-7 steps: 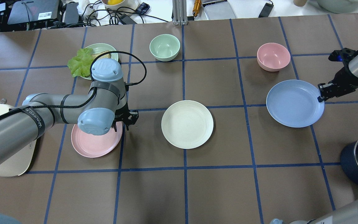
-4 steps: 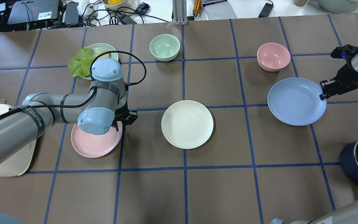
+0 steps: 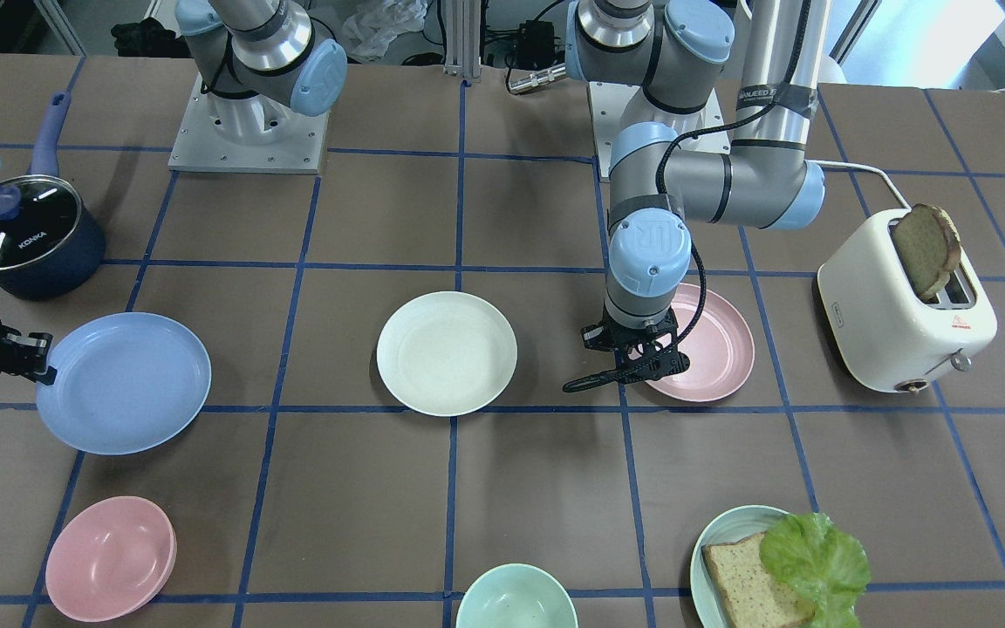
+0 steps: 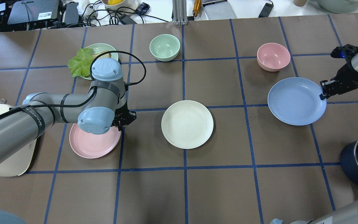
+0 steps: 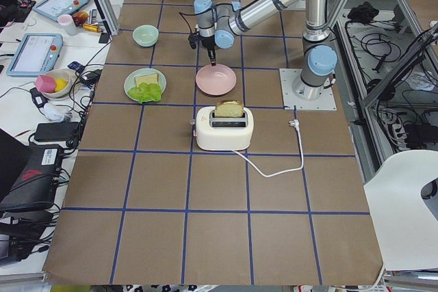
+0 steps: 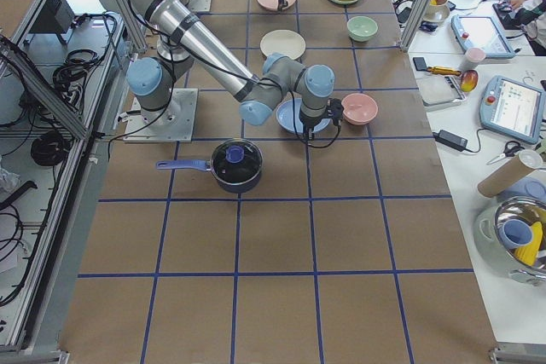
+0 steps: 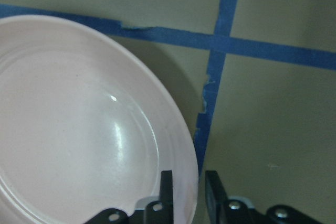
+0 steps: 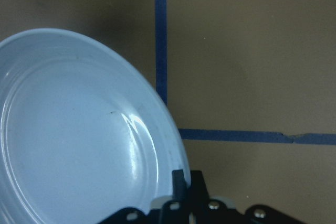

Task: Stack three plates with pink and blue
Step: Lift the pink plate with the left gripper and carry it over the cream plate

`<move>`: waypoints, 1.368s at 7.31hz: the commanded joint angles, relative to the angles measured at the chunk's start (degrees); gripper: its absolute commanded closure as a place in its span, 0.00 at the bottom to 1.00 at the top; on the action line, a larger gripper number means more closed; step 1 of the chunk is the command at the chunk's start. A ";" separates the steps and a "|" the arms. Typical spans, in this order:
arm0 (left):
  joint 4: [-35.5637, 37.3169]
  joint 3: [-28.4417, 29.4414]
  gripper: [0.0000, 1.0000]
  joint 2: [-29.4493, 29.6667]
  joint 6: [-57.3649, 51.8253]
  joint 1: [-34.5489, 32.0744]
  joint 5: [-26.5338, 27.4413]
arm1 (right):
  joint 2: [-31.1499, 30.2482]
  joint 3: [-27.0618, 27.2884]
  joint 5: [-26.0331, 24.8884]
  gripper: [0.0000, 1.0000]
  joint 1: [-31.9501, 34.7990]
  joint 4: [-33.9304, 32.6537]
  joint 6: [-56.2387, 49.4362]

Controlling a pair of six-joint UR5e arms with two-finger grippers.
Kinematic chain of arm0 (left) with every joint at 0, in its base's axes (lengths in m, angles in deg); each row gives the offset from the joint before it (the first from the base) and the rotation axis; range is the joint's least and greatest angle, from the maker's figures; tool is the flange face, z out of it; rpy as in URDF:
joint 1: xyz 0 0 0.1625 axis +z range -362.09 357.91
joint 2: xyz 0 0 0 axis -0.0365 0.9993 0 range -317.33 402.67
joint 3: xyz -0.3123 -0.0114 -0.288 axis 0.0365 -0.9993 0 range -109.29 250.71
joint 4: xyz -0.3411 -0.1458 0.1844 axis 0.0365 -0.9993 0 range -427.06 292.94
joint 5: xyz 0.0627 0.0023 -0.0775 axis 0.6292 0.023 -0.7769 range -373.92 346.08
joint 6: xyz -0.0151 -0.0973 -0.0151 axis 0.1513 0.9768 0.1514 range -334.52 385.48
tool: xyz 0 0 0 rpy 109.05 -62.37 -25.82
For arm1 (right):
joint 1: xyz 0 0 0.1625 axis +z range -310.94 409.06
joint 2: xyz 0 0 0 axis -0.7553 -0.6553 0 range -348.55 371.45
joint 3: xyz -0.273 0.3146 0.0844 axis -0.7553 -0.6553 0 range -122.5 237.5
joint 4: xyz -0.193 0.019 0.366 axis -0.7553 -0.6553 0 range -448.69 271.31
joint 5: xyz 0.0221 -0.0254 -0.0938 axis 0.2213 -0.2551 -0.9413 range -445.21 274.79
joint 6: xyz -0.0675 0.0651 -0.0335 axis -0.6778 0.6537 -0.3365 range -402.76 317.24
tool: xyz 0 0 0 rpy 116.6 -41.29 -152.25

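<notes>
My left claw (image 7: 188, 179) is clenched on the right-hand rim of the pale pink round plastic plate (image 4: 89, 144), one finger inside the lip and one outside, as the wrist view shows. My right claw (image 8: 187, 179) is pinched tight on the rim of the periwinkle blue round plastic plate (image 4: 295, 101). In the overhead view the pink plate sits left of centre and the blue one near the right edge. The cream-white round plastic plate (image 4: 187, 124) lies untouched in the middle, well apart from both. Over the last second the blue plate has crept toward the top of the frame and the pink one has edged slightly left, so I read both grasps as holding and both plates as starting to move. Nothing is stacked yet. I judge the carry toward the cream plate comes next, one arm at a time to avoid a clash.
</notes>
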 commanded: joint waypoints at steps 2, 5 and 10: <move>-1.41 2.08 1.00 -0.72 -0.09 -0.42 2.37 | -0.73 -1.53 0.20 1.00 0.28 1.57 0.54; -8.58 9.78 1.00 -0.03 -0.79 -5.06 3.69 | -1.35 -2.06 0.29 1.00 0.37 2.81 0.72; -18.29 22.56 1.00 4.10 4.22 -17.37 -0.69 | -3.19 -1.97 0.29 1.00 0.89 3.78 1.15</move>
